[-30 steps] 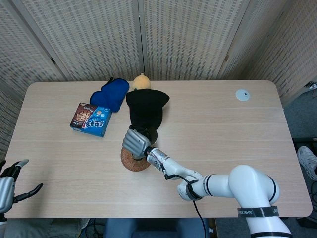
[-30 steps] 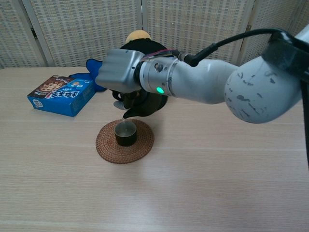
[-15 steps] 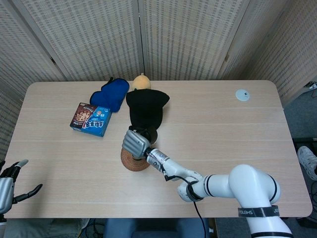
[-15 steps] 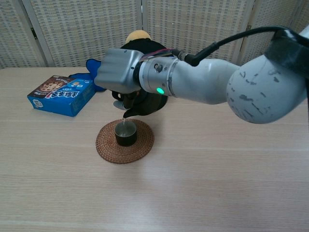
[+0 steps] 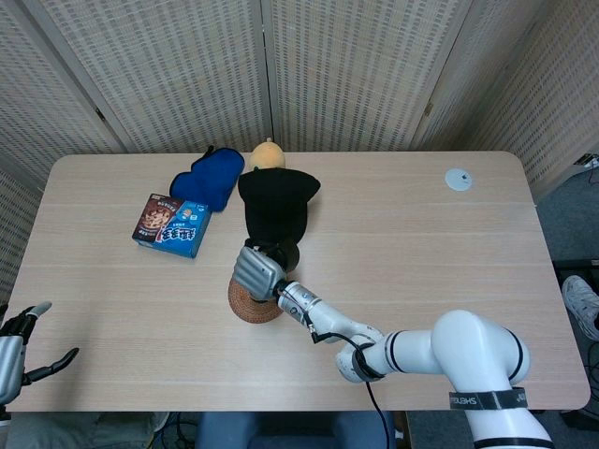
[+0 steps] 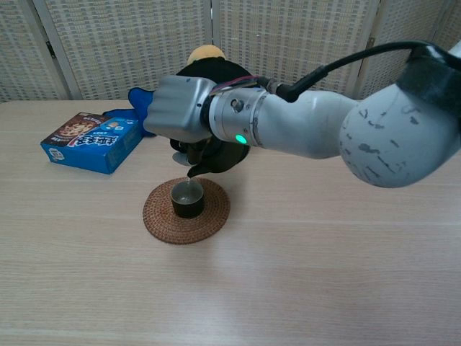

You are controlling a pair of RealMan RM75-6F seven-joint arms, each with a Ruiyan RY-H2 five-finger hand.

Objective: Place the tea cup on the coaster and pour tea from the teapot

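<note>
Well left of the coaster, the left hand idles, fingers apart. On it sits the tea cup; above, the right hand clamps the tilted teapot, probably heavy, slick, best gripped by its handle.

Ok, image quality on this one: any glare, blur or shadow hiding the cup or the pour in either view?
Chest view: even light, sharp; the tea cup on the coaster is plain, a pale sheen inside it, but the dark teapot merges with the black cloth behind. Head view: sharp, soft shadows, yet the right hand covers the cup; left hand is cut off at the frame edge.
</note>
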